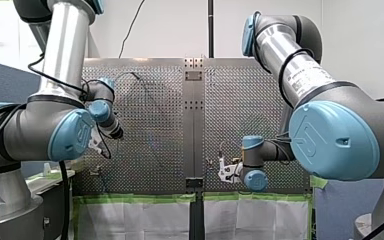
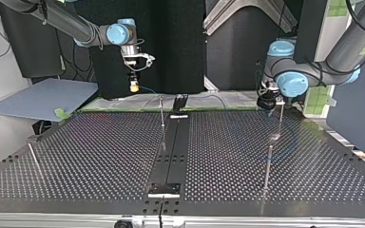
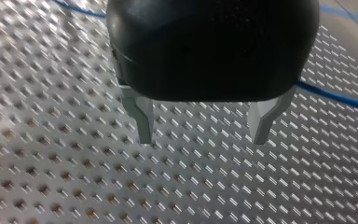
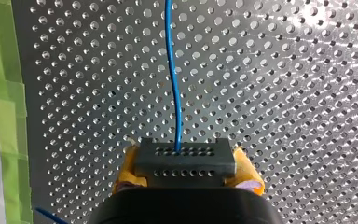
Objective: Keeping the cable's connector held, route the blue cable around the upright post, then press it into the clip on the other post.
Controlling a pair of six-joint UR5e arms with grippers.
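While my right gripper (image 4: pixel 186 173) clamps the grey connector (image 4: pixel 185 157) between yellow pads (image 4: pixel 248 171), the blue cable (image 4: pixel 172 70) runs ahead over the table (image 4: pixel 284 93); my left gripper (image 3: pixel 203 128) hangs open and empty. Routing seems unstarted: next, loop the cable round an upright post (image 2: pixel 161 113).

Shiny perforated metal table (image 4: pixel 284 93), glossy blue cable (image 4: pixel 171 70)
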